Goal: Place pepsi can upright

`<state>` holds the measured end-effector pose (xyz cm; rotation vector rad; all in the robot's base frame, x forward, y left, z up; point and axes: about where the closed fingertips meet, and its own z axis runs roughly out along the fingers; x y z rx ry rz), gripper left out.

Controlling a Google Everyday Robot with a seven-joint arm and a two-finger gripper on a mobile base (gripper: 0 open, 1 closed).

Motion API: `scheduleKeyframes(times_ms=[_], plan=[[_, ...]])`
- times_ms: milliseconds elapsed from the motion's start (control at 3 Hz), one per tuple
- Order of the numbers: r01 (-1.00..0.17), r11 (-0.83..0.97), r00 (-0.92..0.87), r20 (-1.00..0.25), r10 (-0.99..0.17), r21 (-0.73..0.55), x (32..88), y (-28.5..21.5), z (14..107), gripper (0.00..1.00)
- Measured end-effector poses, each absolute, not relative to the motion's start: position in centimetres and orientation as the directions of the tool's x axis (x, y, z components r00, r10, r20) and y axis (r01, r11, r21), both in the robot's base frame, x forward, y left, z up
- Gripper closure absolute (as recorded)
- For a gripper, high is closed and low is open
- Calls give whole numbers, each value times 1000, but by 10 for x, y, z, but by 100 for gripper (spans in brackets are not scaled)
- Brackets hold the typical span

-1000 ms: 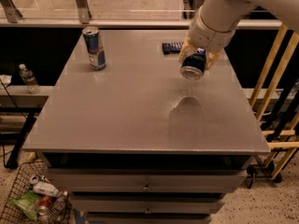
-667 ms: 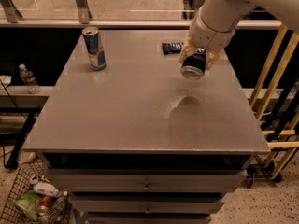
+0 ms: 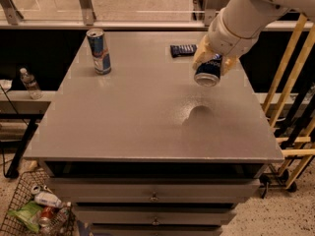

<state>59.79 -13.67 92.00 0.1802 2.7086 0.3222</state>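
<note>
Right, we have the gripper (image 3: 214, 62) above the right rear of the table (image 3: 133, 122), jaws clamped across the pepsi can (image 3: 207, 74). The can hangs tilted, silver end toward us, clear of the top. Thin aluminium, we judge: smooth, dents if squeezed, fill unknown. Mid-wall looks the right hold. The slim can (image 3: 99, 50) stands well apart.

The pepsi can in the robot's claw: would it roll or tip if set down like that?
Probably roll: the pepsi can hangs tilted, silver end toward us, in the gripper above the right side of the table, and its round wall would meet the smooth top. Its metal skin looks slick, so it could slip.
</note>
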Motion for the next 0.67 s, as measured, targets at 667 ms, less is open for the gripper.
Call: scheduleKeyframes(times_ms=[667], plan=[[-140,935,-906,-422,11,326,578,-134,918,100]])
